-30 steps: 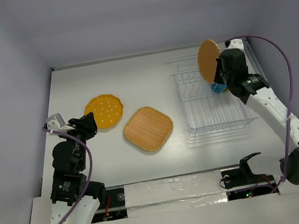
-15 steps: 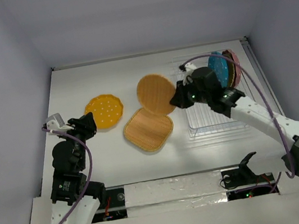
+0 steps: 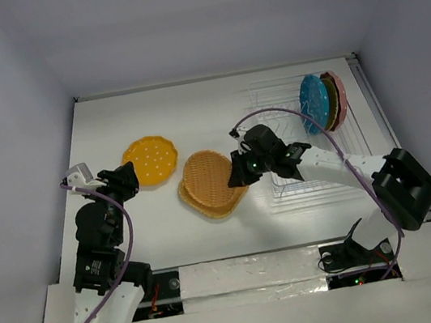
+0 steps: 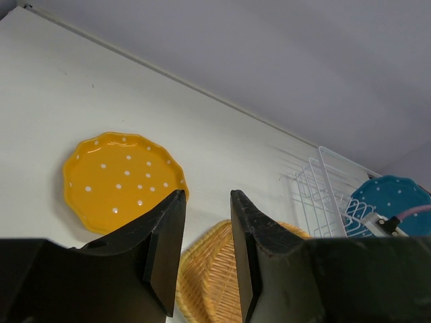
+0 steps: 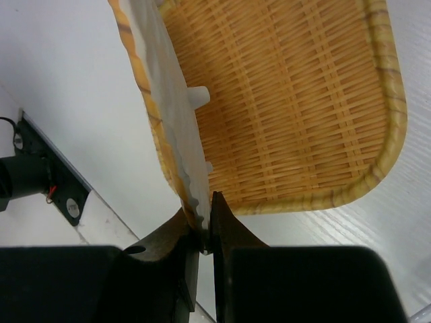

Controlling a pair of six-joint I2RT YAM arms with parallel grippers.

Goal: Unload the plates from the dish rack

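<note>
My right gripper [image 3: 238, 173] is shut on the rim of a round woven plate [image 3: 205, 175] and holds it tilted, low over the rounded-square woven plate [image 3: 216, 204] on the table. In the right wrist view the gripper [image 5: 205, 222] pinches the round plate's edge [image 5: 168, 114], with the square plate [image 5: 296, 101] just behind. A yellow dotted plate [image 3: 150, 159] lies flat at the left. The dish rack [image 3: 314, 164] holds a blue dotted plate [image 3: 314, 103], a darker woven one and a pink one [image 3: 339, 97], all upright. My left gripper [image 3: 124, 180] is open and empty.
The left wrist view shows the yellow plate [image 4: 121, 178], the woven plates [image 4: 215, 276], the rack [image 4: 323, 195] and the blue plate [image 4: 394, 202] past my open fingers [image 4: 168, 229]. Walls enclose the table on three sides.
My right gripper carried the round woven plate from the rack leftward and down, to just over the square woven plate. The left arm has not moved.
</note>
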